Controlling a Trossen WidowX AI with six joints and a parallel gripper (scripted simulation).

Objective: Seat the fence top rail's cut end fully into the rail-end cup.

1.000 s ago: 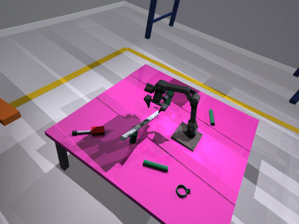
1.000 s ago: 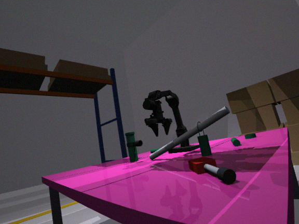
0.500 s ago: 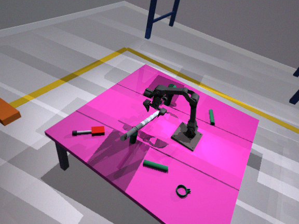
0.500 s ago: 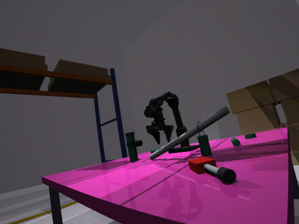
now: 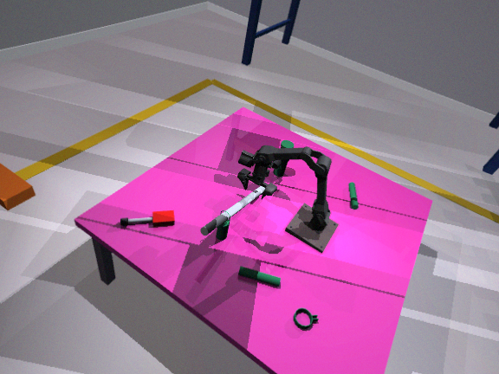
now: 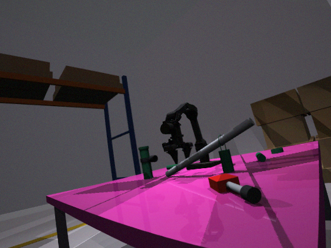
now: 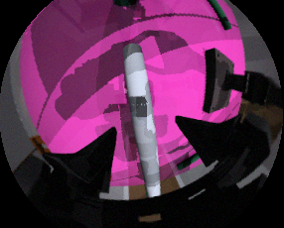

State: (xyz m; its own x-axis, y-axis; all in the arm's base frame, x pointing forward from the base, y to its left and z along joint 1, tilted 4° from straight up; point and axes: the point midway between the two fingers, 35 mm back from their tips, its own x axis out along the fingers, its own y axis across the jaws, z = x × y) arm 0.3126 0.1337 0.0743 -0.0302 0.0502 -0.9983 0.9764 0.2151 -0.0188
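Rail (image 7: 141, 120) near end possibly behind fingers
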